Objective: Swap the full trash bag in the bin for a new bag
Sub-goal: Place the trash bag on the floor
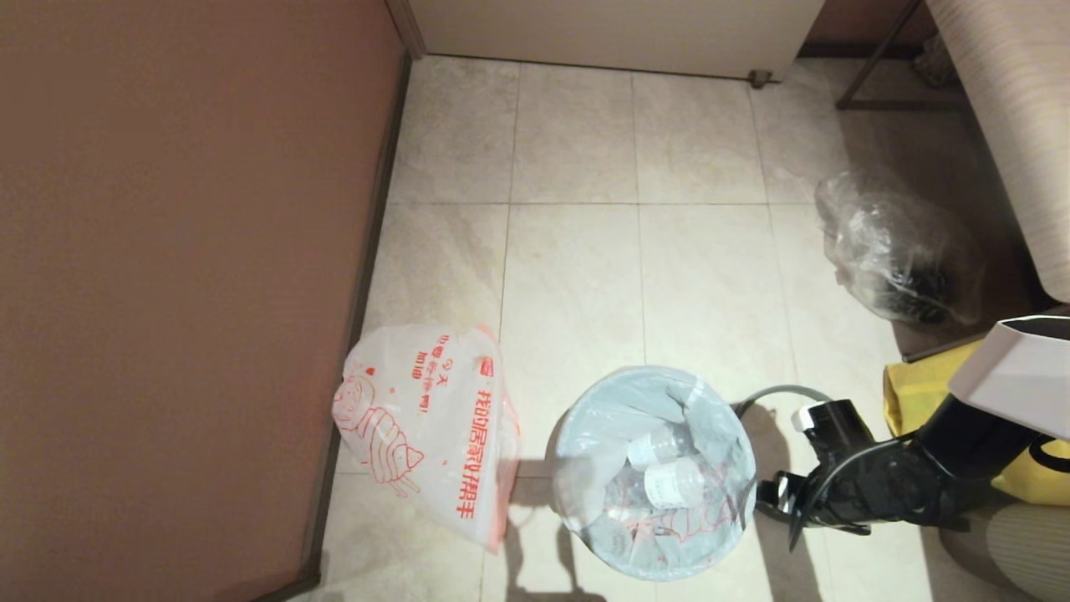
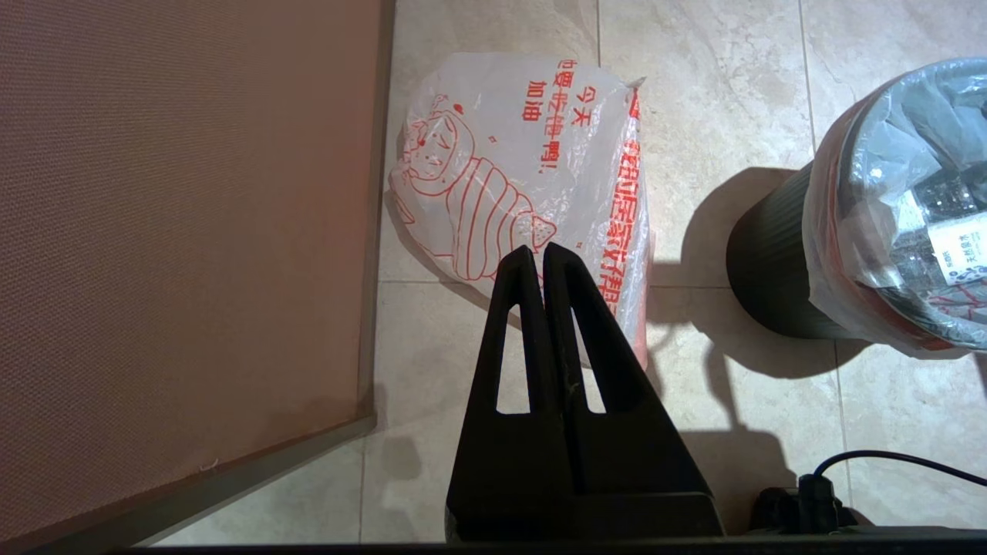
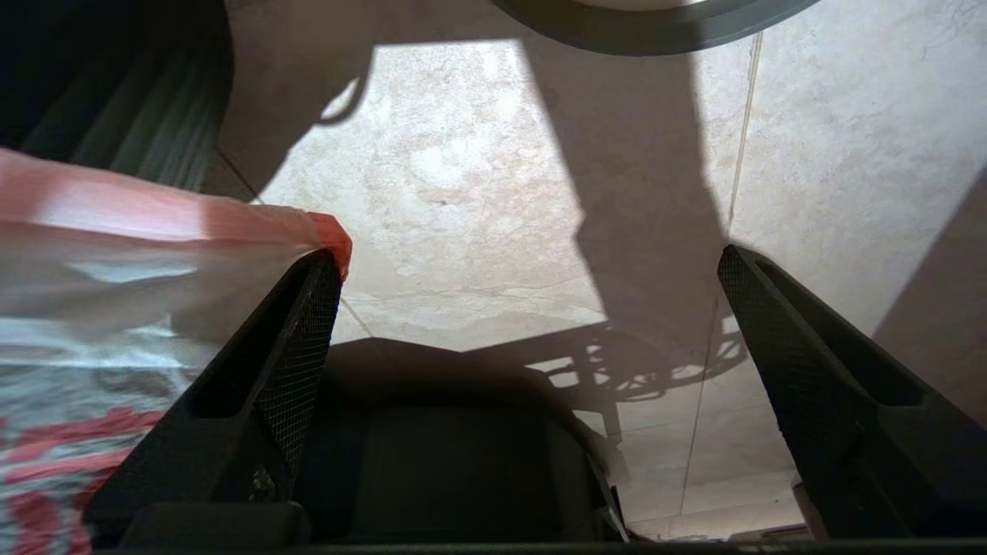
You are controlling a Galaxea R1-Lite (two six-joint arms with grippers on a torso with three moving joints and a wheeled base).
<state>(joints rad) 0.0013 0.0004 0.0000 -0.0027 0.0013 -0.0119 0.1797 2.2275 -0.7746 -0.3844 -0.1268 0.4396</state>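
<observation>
Tiled floor: bin lined with full trash bag; new bag flat beside. Right gripper spread wide, empty, beside bin. Left gripper clenched, empty.

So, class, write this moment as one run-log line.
right gripper: open, beside bin | full trash bag: in bin | new bag: flat on floor | left gripper: shut, parked

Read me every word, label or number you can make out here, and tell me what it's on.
"今天": red print on the new bag.
"加油": red print on the same bag.
The red line between those two and the long red line along that bag's edge: too creased to read with certainty.
Bottle labels inside the full trash bag: too small to read.
Red print on the full trash bag: crumpled, unreadable.
</observation>
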